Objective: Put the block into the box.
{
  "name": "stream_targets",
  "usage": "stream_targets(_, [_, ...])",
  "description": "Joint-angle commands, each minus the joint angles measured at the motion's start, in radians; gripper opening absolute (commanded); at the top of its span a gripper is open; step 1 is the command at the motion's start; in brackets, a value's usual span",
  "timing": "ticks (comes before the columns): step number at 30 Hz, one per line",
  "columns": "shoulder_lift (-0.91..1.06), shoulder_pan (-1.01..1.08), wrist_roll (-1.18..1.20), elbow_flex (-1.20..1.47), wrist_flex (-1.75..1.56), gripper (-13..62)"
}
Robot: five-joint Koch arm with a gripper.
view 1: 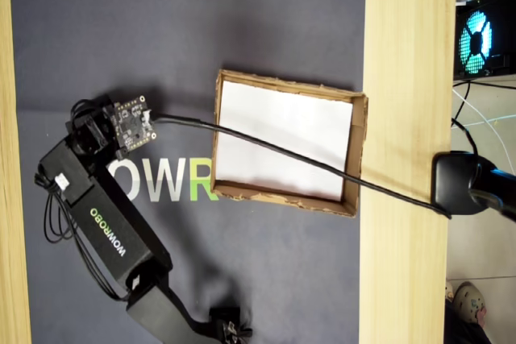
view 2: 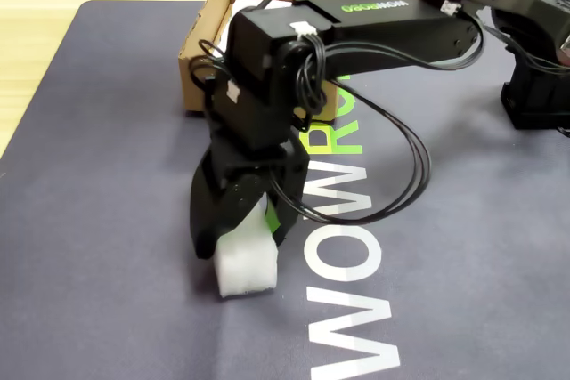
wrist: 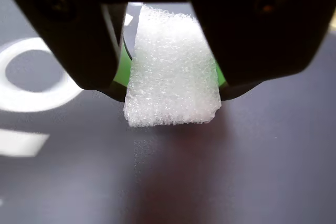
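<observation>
The block point(wrist: 173, 72) is a small white foam chunk. In the wrist view it sits between my two black jaws, which touch it on both sides. My gripper point(wrist: 173, 94) is shut on it. In the fixed view the gripper point(view 2: 240, 242) points down at the dark mat with the block point(view 2: 245, 266) at its tips, at or just above the mat. The box point(view 2: 200, 46) stands behind the arm, apart from the block. In the overhead view the box point(view 1: 282, 199) lies right of the arm point(view 1: 113, 223), which hides the gripper and the block.
A dark mat point(view 2: 107, 175) with white and green lettering covers the table; bare wood point(view 1: 407, 78) lies on either side of it. A black cable point(view 1: 266, 147) runs across the box to a clamp point(view 1: 468, 187) at the right. The arm's base point(view 2: 534, 86) stands at the back right.
</observation>
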Motion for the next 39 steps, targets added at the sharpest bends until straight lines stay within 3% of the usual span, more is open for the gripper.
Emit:
stream_targets(1, [0.026, -0.005, -0.058, -0.083, -0.029, 4.9])
stream_targets(2, [0.002, -0.009, -0.089, -0.178, -0.031, 0.2])
stream_targets(25, [0.396, 0.345, -0.267, -0.106, 0.147, 0.2])
stream_targets(32, [0.634, 0.353, -0.261, 0.186, 0.172, 0.3])
stream_targets(34, [0.784, 0.351, -0.261, 0.405, 0.16, 0.4])
stream_targets(39, [0.988, 0.371, -0.272, 0.672, 0.127, 0.5])
